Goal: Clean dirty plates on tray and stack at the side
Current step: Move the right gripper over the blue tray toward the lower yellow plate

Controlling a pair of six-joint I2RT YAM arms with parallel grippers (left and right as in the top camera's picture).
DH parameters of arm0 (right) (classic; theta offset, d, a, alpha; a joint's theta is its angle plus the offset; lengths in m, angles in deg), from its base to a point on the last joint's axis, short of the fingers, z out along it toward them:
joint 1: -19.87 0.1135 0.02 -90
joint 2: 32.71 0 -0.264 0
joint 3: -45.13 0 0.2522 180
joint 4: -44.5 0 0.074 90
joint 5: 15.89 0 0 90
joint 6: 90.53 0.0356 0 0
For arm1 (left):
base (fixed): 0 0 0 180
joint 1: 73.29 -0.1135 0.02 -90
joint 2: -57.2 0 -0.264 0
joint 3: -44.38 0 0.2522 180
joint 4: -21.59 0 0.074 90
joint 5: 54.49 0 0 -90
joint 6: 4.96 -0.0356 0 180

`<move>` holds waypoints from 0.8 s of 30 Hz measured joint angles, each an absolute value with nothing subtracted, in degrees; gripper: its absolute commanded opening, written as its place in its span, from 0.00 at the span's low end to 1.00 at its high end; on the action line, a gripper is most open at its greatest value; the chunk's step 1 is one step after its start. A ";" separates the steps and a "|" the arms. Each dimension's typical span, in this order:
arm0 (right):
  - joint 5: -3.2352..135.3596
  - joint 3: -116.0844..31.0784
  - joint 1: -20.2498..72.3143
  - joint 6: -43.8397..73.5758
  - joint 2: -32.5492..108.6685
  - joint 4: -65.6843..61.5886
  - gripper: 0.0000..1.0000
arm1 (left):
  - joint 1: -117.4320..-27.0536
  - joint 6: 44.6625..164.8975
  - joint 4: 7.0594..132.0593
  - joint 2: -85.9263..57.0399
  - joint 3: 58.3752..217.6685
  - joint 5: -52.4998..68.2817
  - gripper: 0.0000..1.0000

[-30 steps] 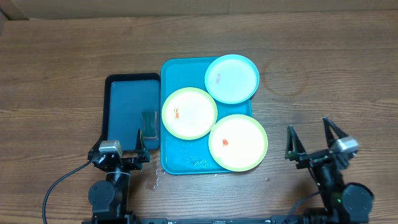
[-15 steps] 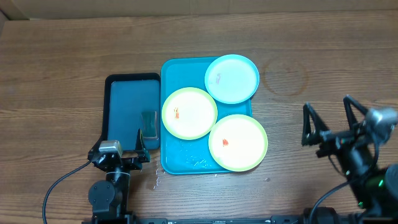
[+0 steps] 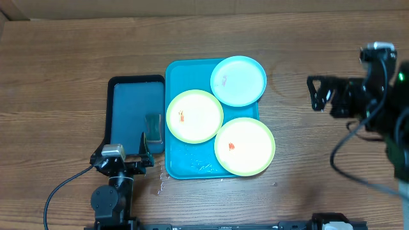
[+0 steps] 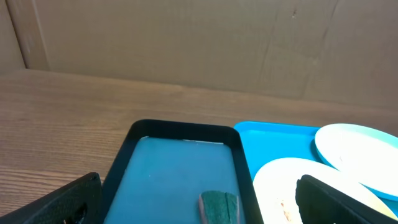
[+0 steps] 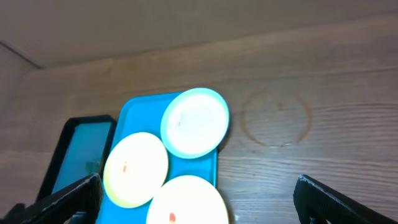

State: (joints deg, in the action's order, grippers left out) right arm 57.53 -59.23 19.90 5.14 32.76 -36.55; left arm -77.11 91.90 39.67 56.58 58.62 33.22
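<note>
The wooden table runs brown and grainy across the whole scene, and at its near edge a few small wet droplets glint on the wood. Just there the left gripper sits low, its jaws spread wide and empty, the tips reaching over the near end of a dark tray. A green pad lies in the near right part of that tray. Touching the dark tray's right side is the turquoise tray, whose bare near-left corner looks wet. All three plates sit on it. The nearest plate, yellow-green rimmed with a pale centre, lies in the near right corner and carries an orange smear. The second yellow-green plate lies just beyond it to the left, also marked orange. The light blue plate lies farthest, with a faint smear, and overhangs the tray's far right corner. Well to the right of the tray the right gripper hangs above bare wood, jaws released and holding nothing. Near it a faint ring mark stains the table. A plain cardboard wall closes off the far side.
</note>
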 measured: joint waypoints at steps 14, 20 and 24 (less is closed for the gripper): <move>40.41 -59.74 25.39 3.28 44.56 -41.10 0.04 | -77.11 91.90 39.67 56.58 58.62 33.22 1.00; 40.61 -57.64 32.47 5.71 50.09 -39.98 0.30 | -77.11 91.90 39.67 56.58 58.62 33.22 1.00; 43.04 -56.52 37.04 8.05 55.67 -37.58 0.52 | -77.11 91.90 39.67 56.58 58.62 33.22 1.00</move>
State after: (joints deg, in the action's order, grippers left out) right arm 43.04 -56.52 37.04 8.05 55.67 -37.58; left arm -77.11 91.90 39.67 56.58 58.62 33.22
